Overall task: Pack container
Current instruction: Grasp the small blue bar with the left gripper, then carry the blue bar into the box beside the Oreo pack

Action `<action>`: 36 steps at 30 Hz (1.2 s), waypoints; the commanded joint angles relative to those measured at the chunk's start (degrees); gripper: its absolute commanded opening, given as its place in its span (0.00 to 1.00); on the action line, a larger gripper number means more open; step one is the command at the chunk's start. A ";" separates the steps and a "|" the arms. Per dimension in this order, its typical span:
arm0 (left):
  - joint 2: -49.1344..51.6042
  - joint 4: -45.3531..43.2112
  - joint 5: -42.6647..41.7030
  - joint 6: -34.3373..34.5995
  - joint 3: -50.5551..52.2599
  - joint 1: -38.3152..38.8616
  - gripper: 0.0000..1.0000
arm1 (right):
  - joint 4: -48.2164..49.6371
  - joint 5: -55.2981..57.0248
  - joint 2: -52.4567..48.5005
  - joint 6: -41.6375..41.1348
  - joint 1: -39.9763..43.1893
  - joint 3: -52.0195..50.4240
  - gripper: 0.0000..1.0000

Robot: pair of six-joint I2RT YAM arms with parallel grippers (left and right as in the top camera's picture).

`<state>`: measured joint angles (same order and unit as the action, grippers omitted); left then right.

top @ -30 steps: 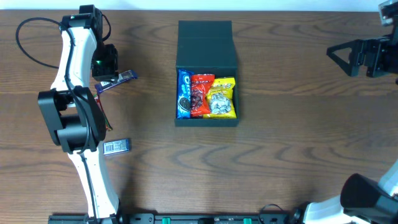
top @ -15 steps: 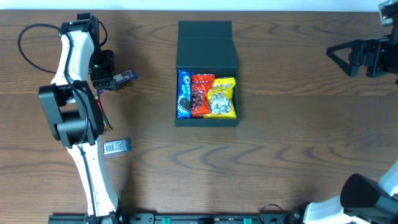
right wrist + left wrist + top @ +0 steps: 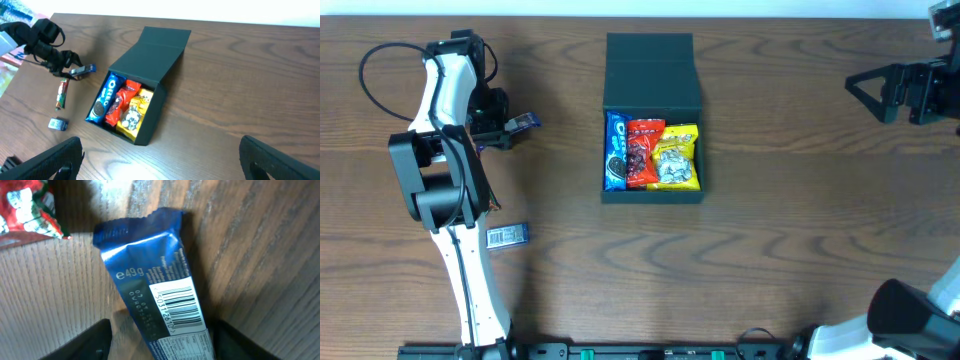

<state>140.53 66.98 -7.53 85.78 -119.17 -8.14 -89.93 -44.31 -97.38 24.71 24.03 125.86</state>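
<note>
While your left gripper [image 3: 492, 128] closes around the blue bar [image 3: 523, 123] at one end, the bar's long axis points to your right across the surface [image 3: 780, 250]. The container [image 3: 650, 75] lies that way, lid open, with three packets [image 3: 653, 153] side by side inside. Your right gripper [image 3: 865, 98], spread and empty, sits farther off beyond it.

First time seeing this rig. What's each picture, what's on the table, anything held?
Two robot arms work at a wooden table. The overhead view looks straight down; each wrist view comes from a camera by that arm's tool. The container, lid open, holds an Oreo packet, a red packet and a yellow packet. The left tool is closing around a blue snack bar. The right tool is open and empty. A small barcoded packet and a red-green bar lie loose.
</note>
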 commanded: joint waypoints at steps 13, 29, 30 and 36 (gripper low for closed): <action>1.60 1.68 0.85 -3.56 -1.09 -0.20 0.28 | 0.42 -0.90 -0.13 0.42 -0.50 -0.09 0.99; 1.42 8.81 7.04 -24.48 -12.74 6.82 0.06 | 1.73 -0.92 -0.13 0.42 -0.50 -0.09 0.99; 1.42 10.03 9.66 -28.65 -17.00 8.76 0.06 | 1.73 -0.92 -0.13 0.42 -0.50 -0.09 0.99; 1.42 10.64 12.85 -47.78 -29.70 16.57 0.06 | 1.68 -0.92 -0.13 0.39 -0.50 -0.09 0.99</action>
<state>142.02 77.30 2.20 51.29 -144.09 5.15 -88.38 -44.31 -97.38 24.71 24.03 125.86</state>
